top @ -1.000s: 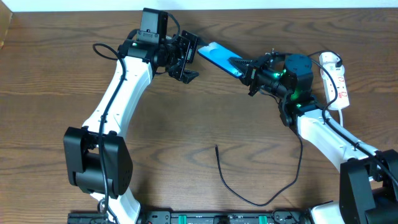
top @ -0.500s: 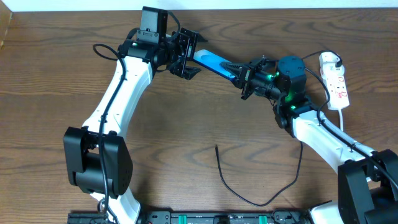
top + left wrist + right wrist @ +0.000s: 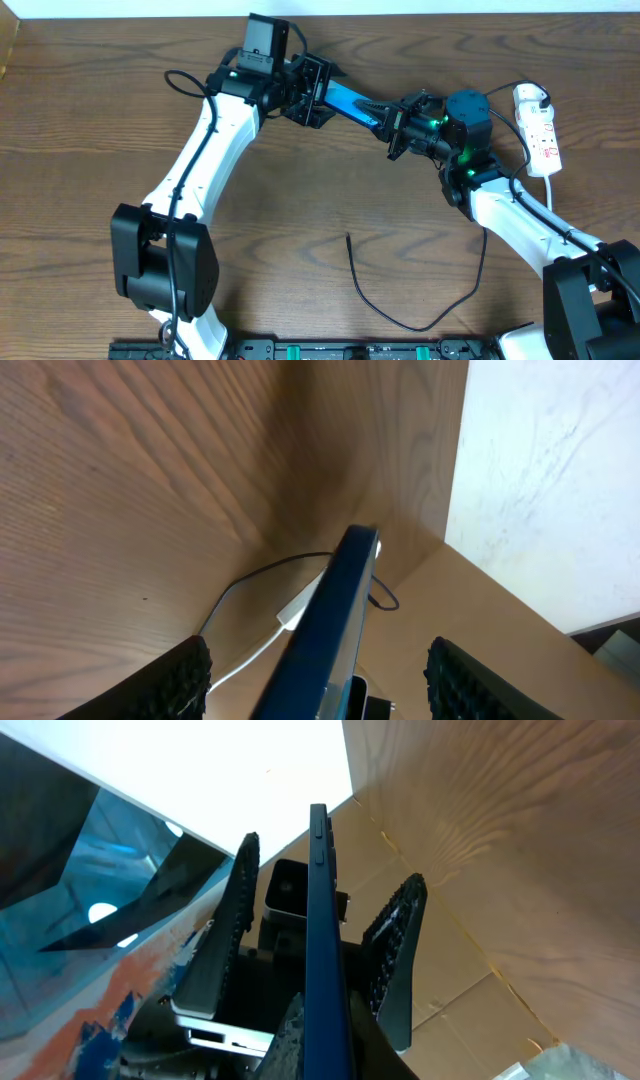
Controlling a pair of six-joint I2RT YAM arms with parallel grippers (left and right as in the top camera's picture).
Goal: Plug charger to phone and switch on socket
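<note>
The phone (image 3: 345,100), slim with a blue screen, hangs above the table at the back. My right gripper (image 3: 392,125) is shut on its right end. In the right wrist view the phone (image 3: 318,900) runs edge-on away from that gripper (image 3: 325,1035). My left gripper (image 3: 317,90) straddles the phone's left end. In the left wrist view the phone (image 3: 335,610) stands between the fingers (image 3: 170,680) with a gap on each side, so the left gripper (image 3: 320,670) is open. The charger (image 3: 357,282) lies loose on the table near the front, its plug tip pointing up. The socket (image 3: 540,130) lies at the far right.
A white cord (image 3: 250,655) and a thin black cable run over the table beyond the phone in the left wrist view. A white wall borders the table's back edge (image 3: 450,14). Both arm bases stand at the front corners.
The right gripper carried the phone a little to the left. The left gripper moved right until its jaws straddle the phone's left end, and they have narrowed.
</note>
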